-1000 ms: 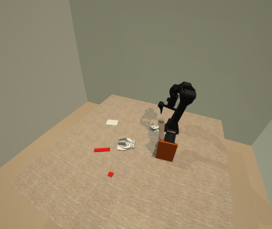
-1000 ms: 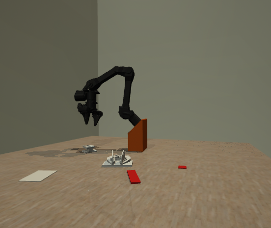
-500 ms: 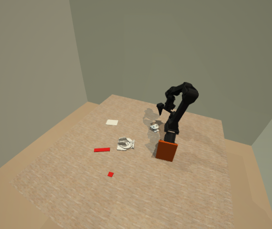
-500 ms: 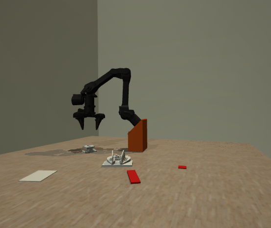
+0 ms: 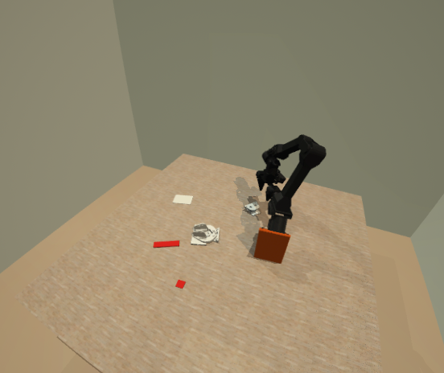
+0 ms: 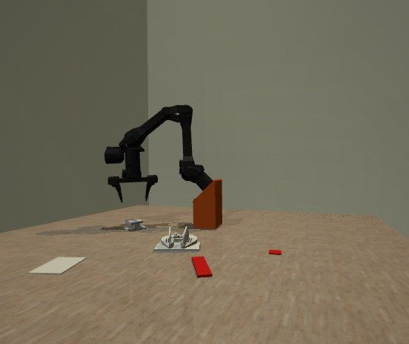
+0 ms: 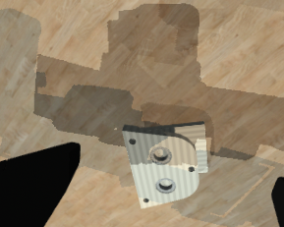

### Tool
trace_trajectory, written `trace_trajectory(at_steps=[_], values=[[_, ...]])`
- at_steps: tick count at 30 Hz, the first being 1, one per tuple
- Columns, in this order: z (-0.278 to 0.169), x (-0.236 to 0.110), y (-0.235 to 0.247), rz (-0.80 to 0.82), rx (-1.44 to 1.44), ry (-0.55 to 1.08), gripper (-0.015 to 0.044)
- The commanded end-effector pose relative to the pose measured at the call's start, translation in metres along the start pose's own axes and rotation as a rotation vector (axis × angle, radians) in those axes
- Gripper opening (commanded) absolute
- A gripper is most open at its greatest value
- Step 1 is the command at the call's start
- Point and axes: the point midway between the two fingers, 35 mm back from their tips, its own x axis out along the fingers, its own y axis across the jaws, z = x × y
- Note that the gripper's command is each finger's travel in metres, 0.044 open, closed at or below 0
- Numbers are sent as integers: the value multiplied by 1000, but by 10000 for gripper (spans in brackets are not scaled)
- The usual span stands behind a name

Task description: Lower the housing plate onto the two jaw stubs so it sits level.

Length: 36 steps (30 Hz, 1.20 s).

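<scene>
The housing plate (image 5: 251,207) (image 6: 134,222) (image 7: 169,196) is pale grey, with two round sockets and small holes in its top face. It stands on the table near the arm, on a narrower middle part with a lower flange, apart from the jaw assembly. The jaw assembly's square white base (image 5: 199,243) (image 6: 177,250) carries a round part and two upright jaws, seen leaning slightly in the exterior view. Nothing lies on top of the jaws. My gripper (image 6: 134,201) (image 7: 177,171) is open and empty, pointing down high above the housing plate, with a finger on either side of it in the wrist view.
The orange arm base (image 5: 272,246) (image 6: 204,214) stands to the right of both parts. A red bar (image 5: 166,243) (image 6: 201,266) lies near the jaw assembly. A small red square (image 5: 180,284) (image 6: 275,252) and a cream rectangle (image 5: 182,199) (image 6: 58,265) lie farther off.
</scene>
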Motion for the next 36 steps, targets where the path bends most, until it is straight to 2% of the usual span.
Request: trace_trajectory(at_steps=[1,36], values=[[-6,8,1,-7,144,-14,440],[-54,47,7,95,1271,-91,440]])
